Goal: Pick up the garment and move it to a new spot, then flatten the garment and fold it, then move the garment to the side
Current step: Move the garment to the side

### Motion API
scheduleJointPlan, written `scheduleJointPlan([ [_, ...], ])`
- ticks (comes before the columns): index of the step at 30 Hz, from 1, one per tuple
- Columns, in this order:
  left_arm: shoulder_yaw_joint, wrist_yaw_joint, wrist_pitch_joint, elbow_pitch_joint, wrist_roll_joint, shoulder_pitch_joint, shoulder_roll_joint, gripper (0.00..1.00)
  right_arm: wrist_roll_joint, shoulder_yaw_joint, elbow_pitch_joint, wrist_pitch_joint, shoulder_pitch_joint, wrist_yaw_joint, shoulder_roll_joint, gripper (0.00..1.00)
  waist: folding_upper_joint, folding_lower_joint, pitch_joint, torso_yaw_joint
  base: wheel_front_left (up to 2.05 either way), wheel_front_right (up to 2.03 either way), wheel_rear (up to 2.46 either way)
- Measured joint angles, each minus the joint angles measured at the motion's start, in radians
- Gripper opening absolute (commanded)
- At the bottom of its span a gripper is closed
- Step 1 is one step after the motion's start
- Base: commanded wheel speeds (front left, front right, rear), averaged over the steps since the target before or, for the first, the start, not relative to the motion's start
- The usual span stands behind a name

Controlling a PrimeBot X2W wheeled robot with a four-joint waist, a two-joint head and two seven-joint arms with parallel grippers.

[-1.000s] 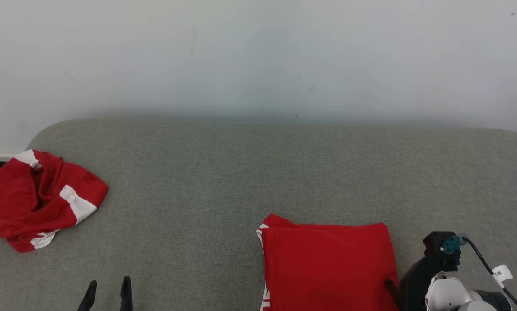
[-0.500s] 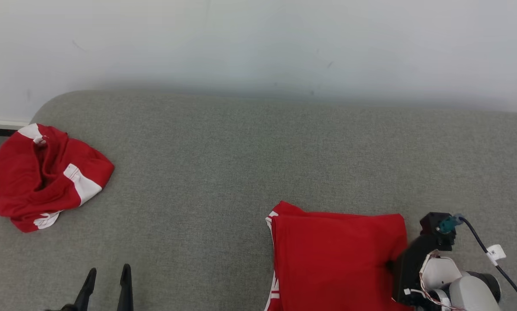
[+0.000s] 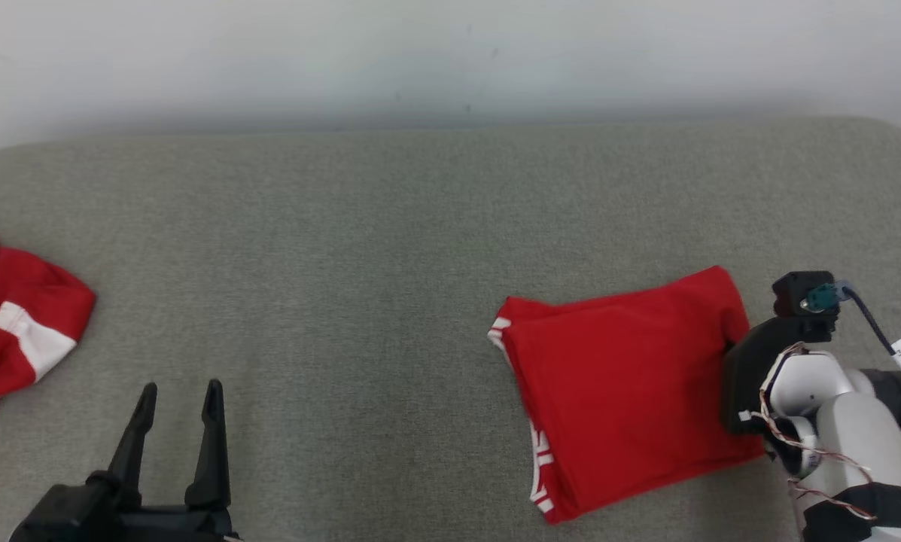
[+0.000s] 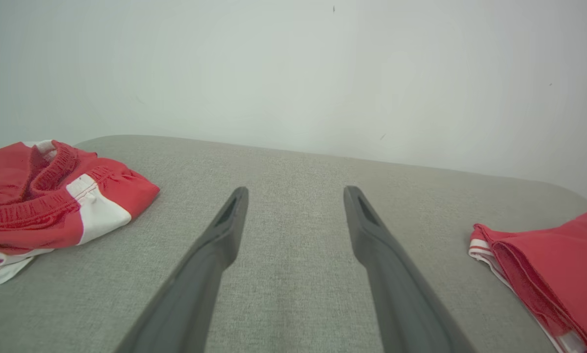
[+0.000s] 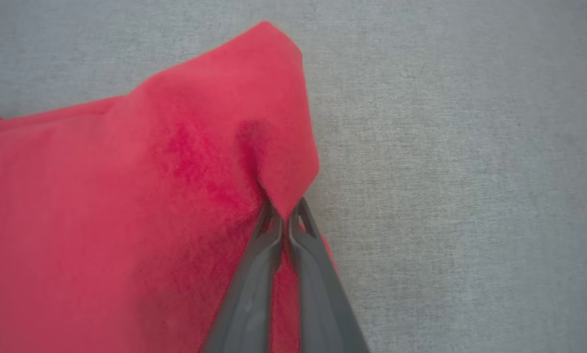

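Observation:
A folded red garment (image 3: 631, 376) with white trim lies flat on the grey padded surface (image 3: 345, 248), right of centre. My right gripper (image 5: 286, 211) is shut on the garment's (image 5: 126, 196) right edge, pinching a small peak of red cloth between its fingertips. In the head view its fingers are hidden under the right wrist (image 3: 804, 384), which sits at the garment's right side. My left gripper (image 3: 179, 395) stands open at the lower left, with bare surface between its fingers (image 4: 367, 230). The folded garment (image 4: 558, 264) lies far to its right.
A crumpled red and white garment (image 3: 13, 331) lies at the surface's left edge, and the left wrist view has it (image 4: 43, 196) on its left. A pale wall (image 3: 450, 53) rises behind the surface. The surface's rounded corner (image 3: 894, 135) is at the far right.
My right gripper has closed on the folded garment's right edge, and the garment now lies turned, its right corner farther back. The head camera has shifted, so the whole picture has moved.

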Motion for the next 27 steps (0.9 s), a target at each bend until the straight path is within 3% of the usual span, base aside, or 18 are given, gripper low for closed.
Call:
scheduleJointPlan([
  [17,0.031,0.006,0.172,-0.334,0.057,-0.171,0.156,1.0,-0.143,-0.231,0.122,-0.235,-0.338,0.0,-0.177,0.0,0.0,0.0003,0.306,-0.162,0.0,0.0,0.0],
  [27,0.039,0.014,0.211,-0.406,0.063,-0.186,0.178,1.0,-0.251,-0.311,0.2,-0.417,-0.441,0.0,-0.252,0.0,0.0001,0.0003,0.459,-0.231,0.0,0.0,0.0],
])
